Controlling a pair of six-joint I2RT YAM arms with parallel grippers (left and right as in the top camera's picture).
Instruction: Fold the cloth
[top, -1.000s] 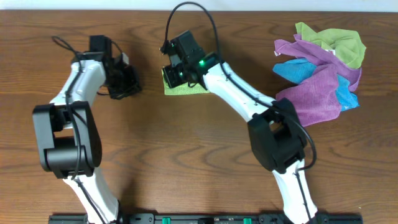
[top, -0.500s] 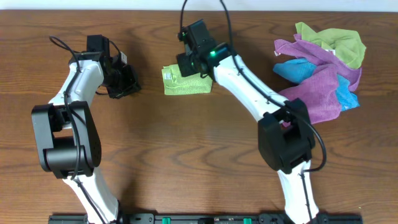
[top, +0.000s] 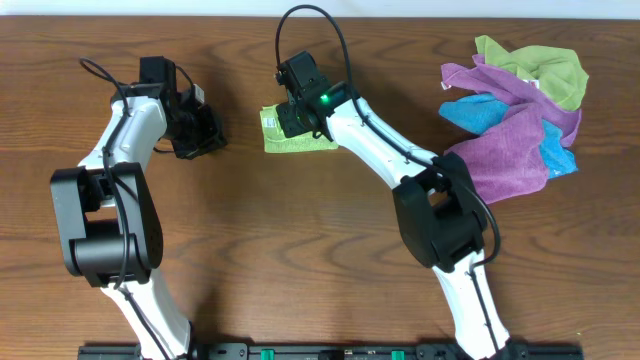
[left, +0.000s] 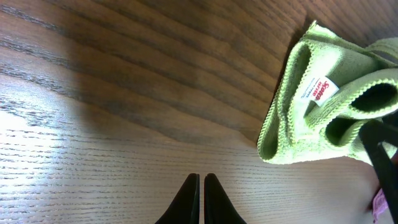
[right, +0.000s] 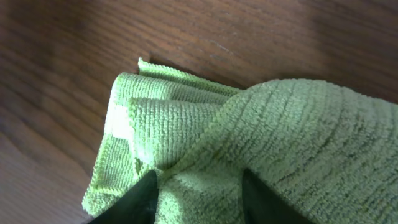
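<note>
The cloth (top: 287, 141), lime green and fuzzy, lies folded into a small thick pad on the wooden table at centre back. Its white tag (left: 316, 92) shows on the left edge, where the layers gape. My right gripper (top: 293, 121) is down on top of it. In the right wrist view its fingers (right: 144, 198) stand apart and press into the cloth (right: 286, 124), with a hump of fabric between them (right: 198, 182). My left gripper (left: 200, 178) is shut and empty, hovering over bare wood left of the cloth (left: 292, 124).
A heap of purple, bright blue and green towels (top: 520, 110) lies at the back right. Both arm bases stand at the near edge. Bare wood lies between the left gripper (top: 203, 134) and the cloth.
The right gripper was shut and raised back-right half a second ago. It has since come back down left onto the cloth, its jaws now wider. The left arm has not moved.
</note>
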